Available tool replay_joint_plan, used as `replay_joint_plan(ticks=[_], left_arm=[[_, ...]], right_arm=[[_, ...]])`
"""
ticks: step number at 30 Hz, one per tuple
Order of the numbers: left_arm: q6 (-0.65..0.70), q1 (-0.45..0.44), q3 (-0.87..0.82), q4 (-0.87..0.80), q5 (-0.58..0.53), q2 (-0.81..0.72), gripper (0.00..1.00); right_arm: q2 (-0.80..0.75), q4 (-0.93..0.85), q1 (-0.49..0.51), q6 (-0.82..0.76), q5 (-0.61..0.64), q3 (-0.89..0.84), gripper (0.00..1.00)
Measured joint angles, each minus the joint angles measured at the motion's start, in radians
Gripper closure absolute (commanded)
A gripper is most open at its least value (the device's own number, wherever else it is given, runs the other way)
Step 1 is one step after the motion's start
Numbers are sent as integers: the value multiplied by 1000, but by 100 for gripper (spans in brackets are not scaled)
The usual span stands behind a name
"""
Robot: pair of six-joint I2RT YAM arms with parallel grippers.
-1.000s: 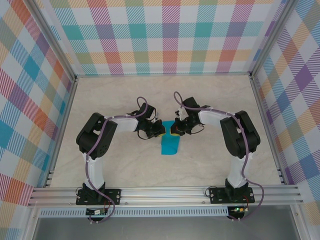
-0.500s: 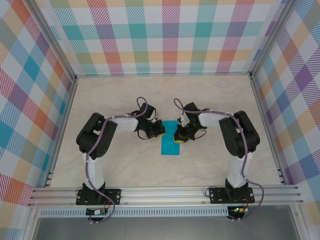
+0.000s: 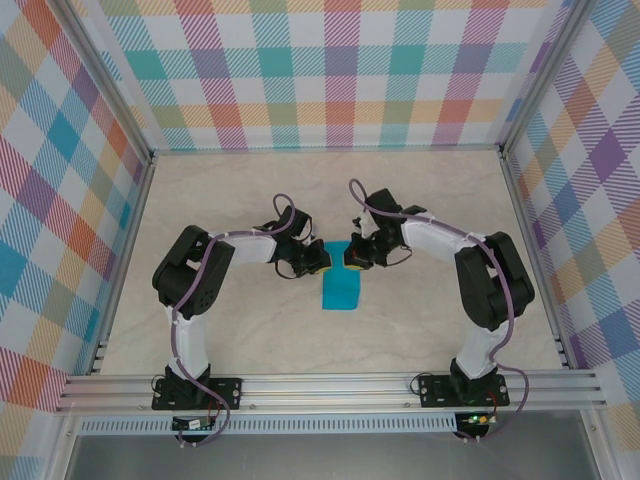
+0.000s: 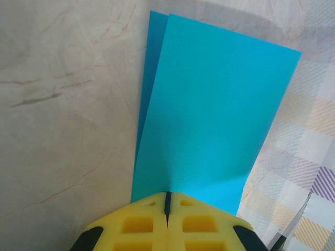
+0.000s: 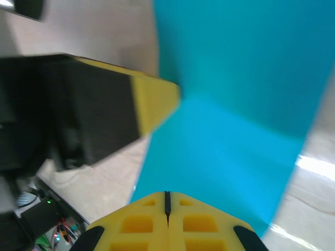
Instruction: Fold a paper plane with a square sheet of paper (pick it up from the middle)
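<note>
A thin teal-blue sheet of paper, folded over into a narrow rectangle, lies near the middle of the pale marbled tabletop, its long side running away from the arm bases. The two arms reach in from either side and meet at its far end.

The left hand has its yellow foam fingers pressed together. From the left wrist camera its tips sit right at the near short edge of the sheet of paper, where two layers show, the lower one peeking out along the left edge. Whether the paper is caught between those tips I cannot tell.

The right hand is likewise closed tight, just beside the left hand across the paper's far end. In the right wrist view its joined tips hover a little above the sheet, which shows a crease across it, and a black, yellow-tipped finger of the left hand points in at the paper's edge.

Pastel plaid walls enclose the tabletop.
</note>
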Motion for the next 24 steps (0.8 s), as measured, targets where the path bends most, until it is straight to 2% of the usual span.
replay_joint_plan(ticks=[6, 14, 24], left_arm=[[0, -1, 2, -2, -2, 0, 100], [0, -1, 9, -12, -3, 3, 100], [0, -1, 13, -23, -3, 4, 100]], right_arm=[[85, 48, 46, 25, -5, 18, 100], [92, 64, 55, 29, -4, -100, 100], [-8, 136, 51, 26, -1, -257, 100]])
